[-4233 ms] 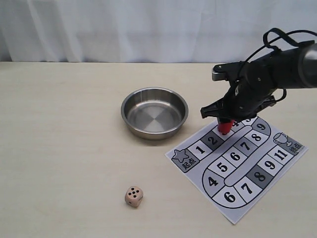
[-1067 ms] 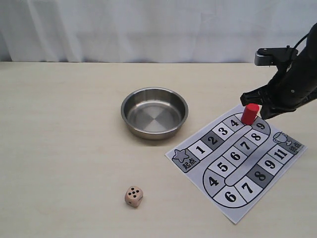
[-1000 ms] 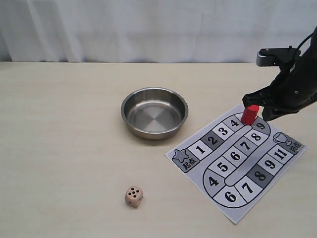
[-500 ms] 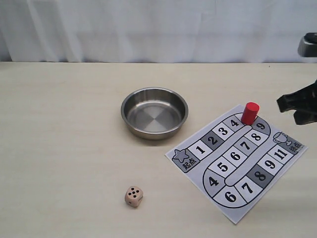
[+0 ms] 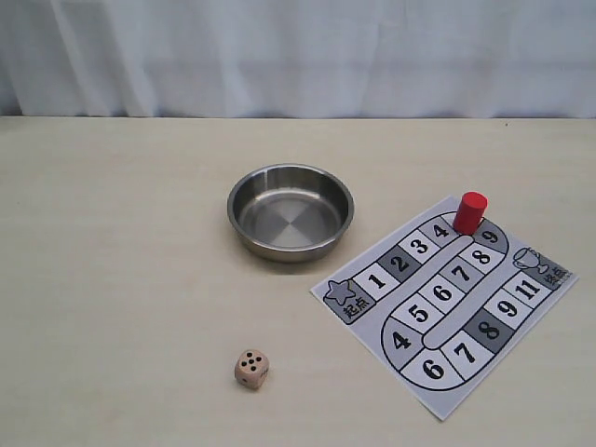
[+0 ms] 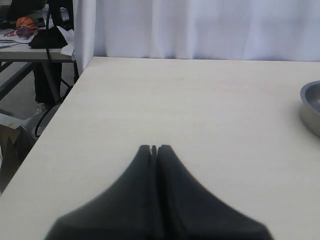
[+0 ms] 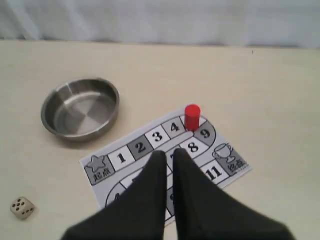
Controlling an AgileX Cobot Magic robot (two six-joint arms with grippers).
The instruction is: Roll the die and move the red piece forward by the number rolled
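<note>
The die (image 5: 251, 369) lies on the table (image 5: 121, 279) near the front edge, well apart from the steel bowl (image 5: 291, 223), w/ five pips up. The red piece (image 5: 470, 212) stands upright on the printed board (image 5: 377, 321) at the far bend of the track, between sq. 4 and sq. 9. The sq. under it is hidden, but is prob. 5, which would match the roll.

No arm shows in the ext. view. The R gripper (image 7: 169, 154) hangs high above the board, fingers close together w/ only a slim gap, holding nothing. The L gripper (image 6: 154, 149) has its fingers pressed tight together over bare table, the bowl's rim just in view.

The step in hand looks like the retreat after placing. To do it well, the R arm should stay high and off the board so that nothing brushes the piece or shifts the paper. A check that the piece sits fully inside its sq., not across a line, would close it out.

Vs. earlier: approx. 4 s ago the R gripper held the piece low over sq. 3. About 1 s ago the piece was already at the bend w/ the gripper just beside it. Half a sec ago the gripper was at the view's right edge, and now it is gone. Die, bowl and board haven't moved.
</note>
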